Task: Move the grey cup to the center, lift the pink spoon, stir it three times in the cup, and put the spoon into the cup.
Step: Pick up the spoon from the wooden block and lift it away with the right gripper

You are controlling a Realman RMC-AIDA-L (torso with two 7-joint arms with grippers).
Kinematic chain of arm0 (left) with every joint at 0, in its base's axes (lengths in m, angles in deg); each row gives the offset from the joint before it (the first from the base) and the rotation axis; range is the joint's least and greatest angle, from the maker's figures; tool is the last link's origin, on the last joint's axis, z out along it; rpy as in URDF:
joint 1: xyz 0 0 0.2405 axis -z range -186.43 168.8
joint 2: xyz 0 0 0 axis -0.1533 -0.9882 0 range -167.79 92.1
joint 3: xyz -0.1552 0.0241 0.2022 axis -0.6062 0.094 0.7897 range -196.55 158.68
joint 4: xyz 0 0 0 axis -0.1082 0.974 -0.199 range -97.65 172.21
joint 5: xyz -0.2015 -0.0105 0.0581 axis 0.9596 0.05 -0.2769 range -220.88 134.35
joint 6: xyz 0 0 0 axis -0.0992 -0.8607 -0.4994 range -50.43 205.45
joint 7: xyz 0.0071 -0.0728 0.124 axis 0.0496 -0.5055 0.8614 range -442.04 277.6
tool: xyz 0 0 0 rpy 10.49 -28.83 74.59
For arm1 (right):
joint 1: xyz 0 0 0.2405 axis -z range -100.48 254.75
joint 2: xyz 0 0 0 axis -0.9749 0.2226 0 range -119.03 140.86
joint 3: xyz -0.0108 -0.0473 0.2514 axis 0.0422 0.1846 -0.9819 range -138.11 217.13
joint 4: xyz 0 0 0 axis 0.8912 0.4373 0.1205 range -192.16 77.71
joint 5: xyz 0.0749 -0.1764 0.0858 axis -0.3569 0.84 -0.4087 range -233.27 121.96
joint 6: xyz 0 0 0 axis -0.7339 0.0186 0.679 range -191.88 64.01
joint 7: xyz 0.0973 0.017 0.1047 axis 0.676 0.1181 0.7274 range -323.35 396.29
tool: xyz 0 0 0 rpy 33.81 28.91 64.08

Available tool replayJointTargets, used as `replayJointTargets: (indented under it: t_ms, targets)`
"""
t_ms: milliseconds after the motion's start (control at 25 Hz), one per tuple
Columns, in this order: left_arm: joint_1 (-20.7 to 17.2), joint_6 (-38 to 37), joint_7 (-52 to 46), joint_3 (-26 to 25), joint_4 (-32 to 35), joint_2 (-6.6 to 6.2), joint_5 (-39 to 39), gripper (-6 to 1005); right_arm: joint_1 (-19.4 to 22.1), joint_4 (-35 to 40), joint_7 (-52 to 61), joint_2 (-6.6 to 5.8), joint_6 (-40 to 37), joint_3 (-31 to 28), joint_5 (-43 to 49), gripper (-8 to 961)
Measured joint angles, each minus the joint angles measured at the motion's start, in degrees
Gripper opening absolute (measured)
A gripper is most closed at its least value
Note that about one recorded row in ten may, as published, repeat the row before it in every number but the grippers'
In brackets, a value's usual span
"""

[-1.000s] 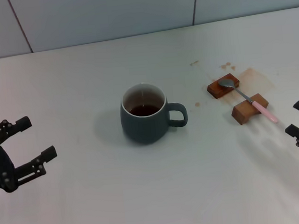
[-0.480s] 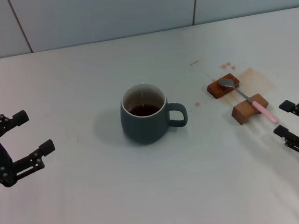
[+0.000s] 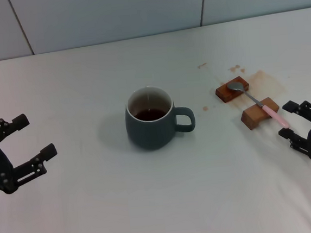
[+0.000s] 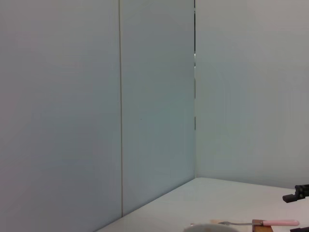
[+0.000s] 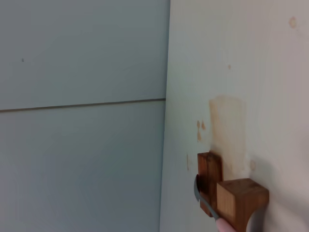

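Note:
The grey cup [image 3: 151,125] stands upright at the table's middle, handle toward the right, with brown liquid inside. The pink spoon [image 3: 260,104] lies across two brown wooden blocks [image 3: 259,113] to the cup's right, metal bowl on the far block, pink handle toward the front right. It also shows in the left wrist view [image 4: 256,223] and partly in the right wrist view [image 5: 200,192]. My right gripper [image 3: 286,119] is open, just right of the handle's end, not touching it. My left gripper [image 3: 34,137] is open and empty, far left of the cup.
Brown spill stains [image 3: 261,80] mark the table [image 3: 98,203] around the blocks, also in the right wrist view [image 5: 227,121]. A tiled wall [image 3: 108,14] runs along the table's far edge.
My right gripper has moved left, closer to the spoon's pink handle end. My left gripper has drifted slightly toward the far side. The cup and spoon have not moved.

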Motion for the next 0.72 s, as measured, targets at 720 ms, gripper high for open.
replayJointTargets:
  t_ms: [720]
  targets:
    - [-0.25,0.15,0.52,0.00,0.00,0.63,0.74,863,-3.07,-0.97,0.02,-0.02,2.87,-0.02,0.00,725]
